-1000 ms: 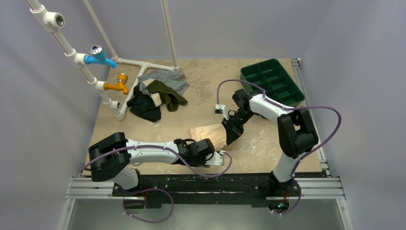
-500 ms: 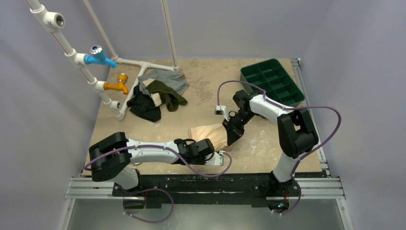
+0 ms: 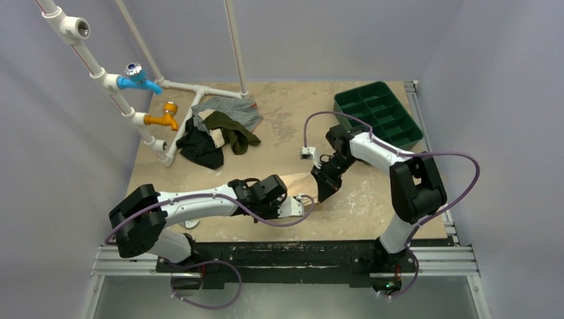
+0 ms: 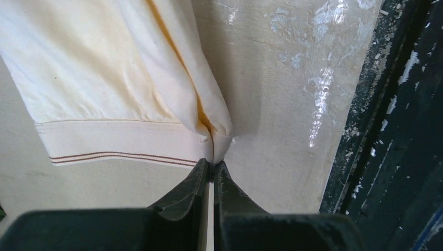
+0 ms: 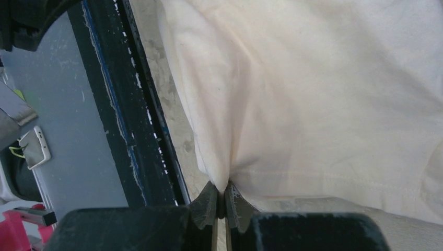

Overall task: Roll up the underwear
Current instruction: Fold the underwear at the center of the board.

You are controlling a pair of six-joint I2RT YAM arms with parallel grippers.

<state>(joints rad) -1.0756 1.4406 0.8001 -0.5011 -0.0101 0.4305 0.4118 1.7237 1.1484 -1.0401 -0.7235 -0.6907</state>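
The room is a small booth with pale grey-lilac walls on three sides. The table (image 3: 279, 109) is a mottled sandy tan, scuffed with white streaks near its front edge, where a black rail (image 3: 286, 256) chipped with white paint runs across. At the far left stands a white pipe frame (image 3: 169, 143) carrying a blue tap (image 3: 138, 76) and an orange tap (image 3: 165, 117), with a heap of dark, olive and grey striped clothes (image 3: 219, 133) against its foot. A dark green compartment tray (image 3: 378, 114) sits at the far right corner, well apart from the heap.

The underwear (image 3: 300, 181) is held partly raised near the front middle of the table, between the two arms, partly hidden under the left wrist. What shows of it runs lengthways left to right. In the left wrist view its band, marked by two thin brown lines, runs along one edge up to the fingertips.

The left gripper (image 4: 212, 170) is pinched tight on a small fold at the end of that band. The right gripper (image 5: 220, 196) is likewise closed on a pucker of cloth at the garment's right-hand edge, beside a stitched hem.
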